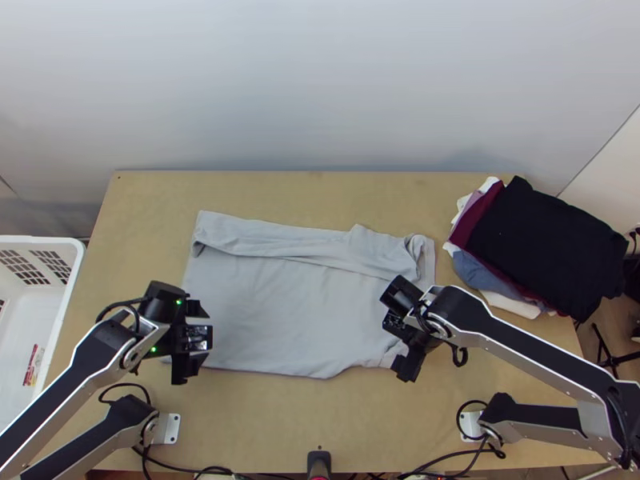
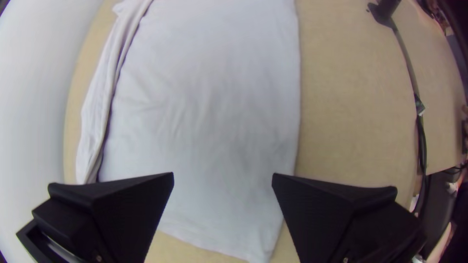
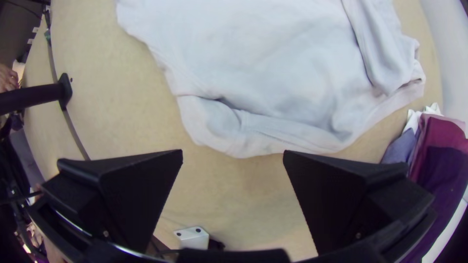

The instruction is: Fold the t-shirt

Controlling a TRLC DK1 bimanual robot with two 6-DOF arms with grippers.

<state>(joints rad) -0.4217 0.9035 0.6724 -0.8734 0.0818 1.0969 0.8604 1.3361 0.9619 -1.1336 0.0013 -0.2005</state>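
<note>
Left tool (image 2: 223,176) and right tool (image 3: 233,153), fingers wide apart, hover at opposite ends of the t-shirt (image 1: 288,312) on the bench (image 1: 264,412), far side folded in, likely lining up its near edge!

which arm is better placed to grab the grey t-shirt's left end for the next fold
Left, I'd say. The left gripper hangs open over that end of the grey t-shirt, while the right gripper, also open, is at the opposite end.
</note>
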